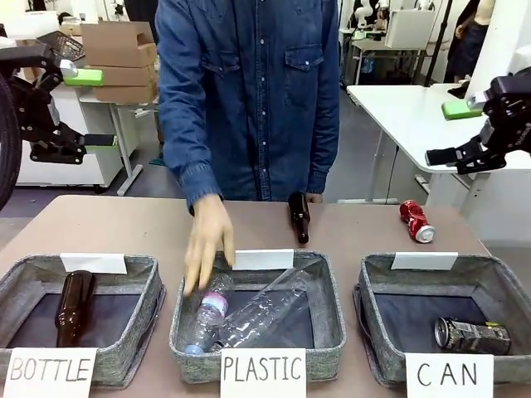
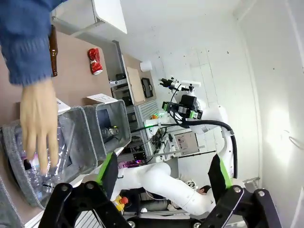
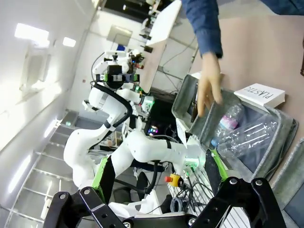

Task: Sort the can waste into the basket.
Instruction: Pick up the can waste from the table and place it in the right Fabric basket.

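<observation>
Pincers: left pincer and right pincer are both released, jaws wide, nothing between the green pads.
Left pincer position: high above the bench, at its left end.
Right pincer position: high above the bench, at its right end.
Left wrist view: own pincer is spread and holds nothing.
Right wrist view: own pincer is spread and holds nothing.
Red can: on its side on bare bench, below the right pincer and slightly inward of it. It lies outside the CAN basket, just past the far rim.
Black can: on its side inside the CAN basket, well below the right pincer.
Hand: the person's hand reaches down into the PLASTIC basket, fingers at the clear bottles. It is between the two pincers and lower than both.
Brown bottles: one lies in the BOTTLE basket, below the left pincer. The other is on bare bench between the hand and the red can.
</observation>
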Tool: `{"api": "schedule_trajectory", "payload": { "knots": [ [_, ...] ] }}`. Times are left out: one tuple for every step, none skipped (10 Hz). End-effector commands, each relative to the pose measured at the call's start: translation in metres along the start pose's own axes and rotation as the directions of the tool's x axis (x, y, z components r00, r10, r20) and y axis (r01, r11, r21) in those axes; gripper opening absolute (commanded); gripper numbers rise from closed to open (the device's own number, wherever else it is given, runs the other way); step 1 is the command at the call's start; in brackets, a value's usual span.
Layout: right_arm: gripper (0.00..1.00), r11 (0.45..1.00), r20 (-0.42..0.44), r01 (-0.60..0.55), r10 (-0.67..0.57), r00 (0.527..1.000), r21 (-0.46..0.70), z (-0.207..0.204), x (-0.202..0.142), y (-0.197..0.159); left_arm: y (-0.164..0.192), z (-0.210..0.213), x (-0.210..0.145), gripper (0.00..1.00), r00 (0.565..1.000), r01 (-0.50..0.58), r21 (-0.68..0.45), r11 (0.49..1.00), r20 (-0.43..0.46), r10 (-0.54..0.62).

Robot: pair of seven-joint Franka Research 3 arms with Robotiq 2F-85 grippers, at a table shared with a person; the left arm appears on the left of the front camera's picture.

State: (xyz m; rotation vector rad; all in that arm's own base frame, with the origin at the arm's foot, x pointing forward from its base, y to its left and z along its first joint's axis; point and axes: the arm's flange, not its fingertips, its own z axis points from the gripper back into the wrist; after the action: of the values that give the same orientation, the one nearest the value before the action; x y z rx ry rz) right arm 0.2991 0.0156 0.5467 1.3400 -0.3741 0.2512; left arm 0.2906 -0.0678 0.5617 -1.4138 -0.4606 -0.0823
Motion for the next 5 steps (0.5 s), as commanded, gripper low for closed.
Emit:
{"api": "schedule_trajectory", "payload": {
  "knots": [
    [1.00,1.000,-0.010,-0.018,0.018,1.000,-0.001,0.003,-0.002,-0.001,-0.004,0.002,0.000,1.00,1.000,0.001,-0.015,1.000,0.005,0.000],
    [1.00,1.000,-0.010,-0.018,0.018,1.000,-0.001,0.003,-0.002,-0.001,-0.004,0.002,0.000,1.00,1.000,0.001,-0.015,1.000,0.005,0.000],
    [1.00,1.000,0.000,0.000,0.000,1.000,0.000,0.000,0.000,0.000,-0.004,0.002,0.000,1.00,1.000,0.001,-0.015,1.000,0.005,0.000],
    [1.00,0.859,-0.023,-0.078,0.076,0.997,-0.505,-0.002,0.012,-0.017,-0.004,0.002,0.000,1.00,1.000,0.001,-0.015,1.000,0.005,0.000],
    [1.00,0.679,-0.084,-0.114,0.077,0.993,-0.725,0.001,0.028,-0.037,-0.004,0.002,0.000,1.00,1.000,0.001,-0.015,1.000,0.005,0.000]
  ]
}}
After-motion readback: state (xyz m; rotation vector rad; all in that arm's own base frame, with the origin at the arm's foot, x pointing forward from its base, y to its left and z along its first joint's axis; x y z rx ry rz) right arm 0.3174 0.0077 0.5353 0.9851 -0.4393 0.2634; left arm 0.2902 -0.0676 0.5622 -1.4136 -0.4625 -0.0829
